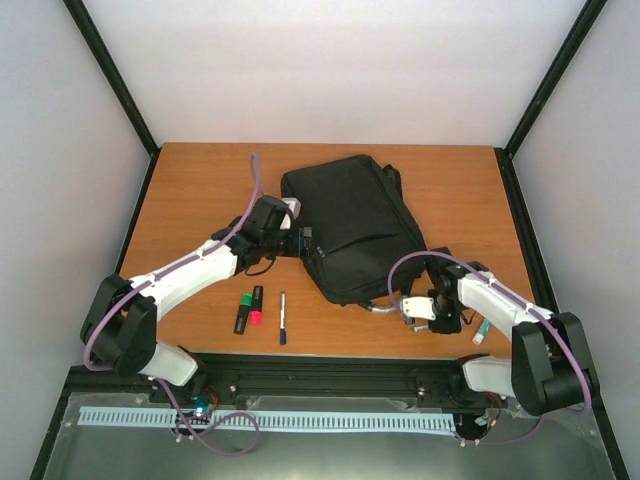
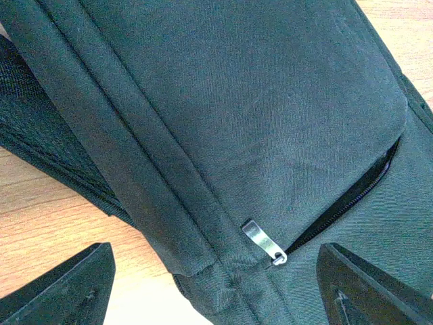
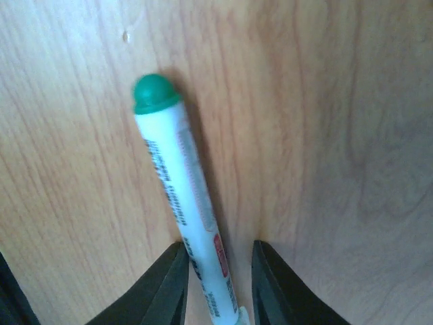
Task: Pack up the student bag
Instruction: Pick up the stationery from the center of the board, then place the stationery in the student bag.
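The student bag (image 1: 350, 215), a large black backpack, lies flat in the middle of the table. My left gripper (image 1: 305, 243) is at its left edge, open and empty. In the left wrist view the bag (image 2: 270, 101) fills the frame, and a silver zipper pull (image 2: 262, 240) at the end of a pocket zipper lies between my open left gripper (image 2: 213, 271). My right gripper (image 1: 422, 322) is low at the table's front right. In its wrist view the right gripper (image 3: 218, 254) straddles a white marker with a green cap (image 3: 177, 183) that lies on the wood; the left finger touches it and the right finger stands apart.
A green-and-black highlighter (image 1: 243, 311), a pink one (image 1: 257, 305) and a white pen with a dark blue cap lie left of the bag near the front edge. Another white marker (image 1: 480, 331) lies right of my right gripper. A silver cord end (image 1: 380, 308) trails from the bag.
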`<state>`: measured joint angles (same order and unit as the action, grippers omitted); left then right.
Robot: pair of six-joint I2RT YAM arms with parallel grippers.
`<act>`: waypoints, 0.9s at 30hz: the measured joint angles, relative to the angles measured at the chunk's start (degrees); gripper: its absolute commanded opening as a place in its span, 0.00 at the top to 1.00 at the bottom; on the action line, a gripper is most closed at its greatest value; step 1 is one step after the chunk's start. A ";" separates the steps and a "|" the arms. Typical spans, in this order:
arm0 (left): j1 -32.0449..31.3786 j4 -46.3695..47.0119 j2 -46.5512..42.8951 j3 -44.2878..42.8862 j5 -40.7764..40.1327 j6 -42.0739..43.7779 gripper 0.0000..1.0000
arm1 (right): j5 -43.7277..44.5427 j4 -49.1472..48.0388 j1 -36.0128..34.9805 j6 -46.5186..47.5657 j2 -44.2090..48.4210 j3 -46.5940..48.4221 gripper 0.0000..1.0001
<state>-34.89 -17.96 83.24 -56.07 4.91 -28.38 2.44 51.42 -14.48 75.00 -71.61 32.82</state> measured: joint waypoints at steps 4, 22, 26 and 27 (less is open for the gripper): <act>0.00 0.00 -0.17 0.26 -0.11 0.00 0.16 | -1.36 0.17 -0.15 -1.57 -0.94 1.40 0.91; 0.00 -1.46 -0.24 -0.79 -1.70 1.40 0.17 | -15.13 13.14 -0.96 -7.06 -0.72 21.55 0.97; 0.00 -1.51 -0.24 -0.81 -1.88 1.38 0.17 | -19.12 14.93 -1.01 -11.26 -2.43 26.60 0.97; 0.00 -1.51 -0.24 -0.85 -1.92 1.38 0.17 | -20.09 14.97 -1.01 -12.90 -3.67 28.00 0.97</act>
<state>-34.89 -19.46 83.00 -56.93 2.98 -27.00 -17.65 66.39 -15.49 62.11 -75.29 60.82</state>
